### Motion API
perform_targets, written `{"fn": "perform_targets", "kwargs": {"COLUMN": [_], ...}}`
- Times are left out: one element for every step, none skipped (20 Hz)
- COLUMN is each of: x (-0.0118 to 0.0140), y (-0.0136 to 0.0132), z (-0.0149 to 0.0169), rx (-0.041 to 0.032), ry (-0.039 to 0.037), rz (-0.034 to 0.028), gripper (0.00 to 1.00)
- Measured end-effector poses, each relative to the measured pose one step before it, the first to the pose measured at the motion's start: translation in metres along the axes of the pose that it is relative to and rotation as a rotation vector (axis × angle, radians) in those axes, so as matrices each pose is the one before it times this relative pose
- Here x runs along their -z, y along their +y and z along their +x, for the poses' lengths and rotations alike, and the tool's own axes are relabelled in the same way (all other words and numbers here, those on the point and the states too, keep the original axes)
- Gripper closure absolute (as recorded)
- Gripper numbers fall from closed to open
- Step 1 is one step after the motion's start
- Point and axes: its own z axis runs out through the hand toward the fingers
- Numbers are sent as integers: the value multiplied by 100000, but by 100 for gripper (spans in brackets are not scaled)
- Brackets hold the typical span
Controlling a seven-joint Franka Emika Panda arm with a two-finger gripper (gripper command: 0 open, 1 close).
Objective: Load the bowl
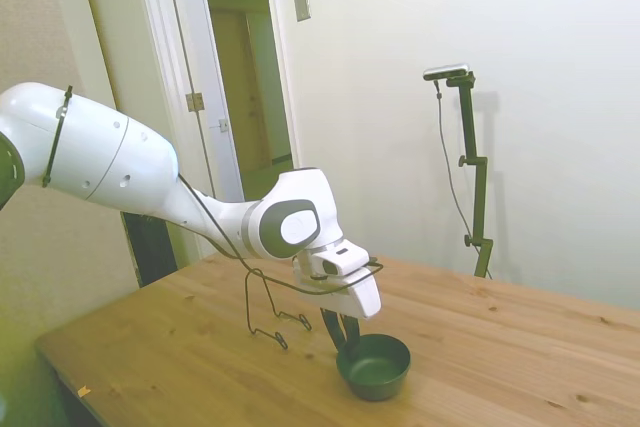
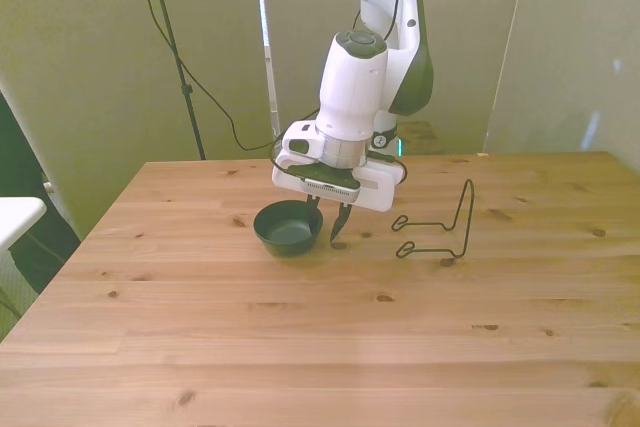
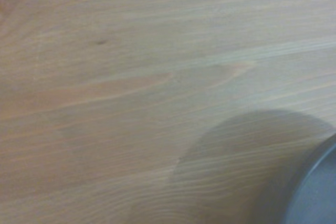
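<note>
The small round dark green bowl [image 2: 288, 227] sits upright on the bare wooden table [image 2: 300, 347], toward the middle of the board and on the front view's left of the thin black wire rack [image 2: 440, 232], which stands well apart from it. The white arm's two-finger gripper [image 2: 328, 226] is lowered beside the bowl, its dark fingers [image 2: 342, 223] spread and pointing down so that they seem to straddle the bowl's rim on the rack side, one finger at the wall and the other outside it, close to the tabletop. That pose reads as a set-up for a rim pinch: taking the thin wall between the fingers suits a bowl about as wide as the claw. The wrist view shows only blurred wood grain and a dark curved edge of the bowl [image 3: 315, 192]. The bowl looks not yet lifted, and the rack holds nothing
</note>
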Motion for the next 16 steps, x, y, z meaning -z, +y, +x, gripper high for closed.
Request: {"fn": "perform_targets", "kwargs": {"x": [17,22,52,94,153,168,190,270,383,604,861,1213,1604,1776,1998,2139], "y": [-3,1,7,1,-16,-11,-6,1,28,101,185,279,440,539,551,606], "z": [7,4,9,14,24,-5,-15,-38,-100,-245,-305,-475,-727,-845,-1038,-1176], "rx": [-17,-34,-39,-34,-45,16,26,-71,3,33,412,252,848,1228,1713,2225], "ry": [25,27,57,111,189,178,192,97,-128,-606,-394,-190,-355,-474,-1455,-2343], "rz": [28,31,71,133,221,227,258,413,633,997,1111,1898,2294,2632,3473,3989], "gripper": [100,100,100,100,100,100,100,100,100,100,100,100,100,100,100,100]}}
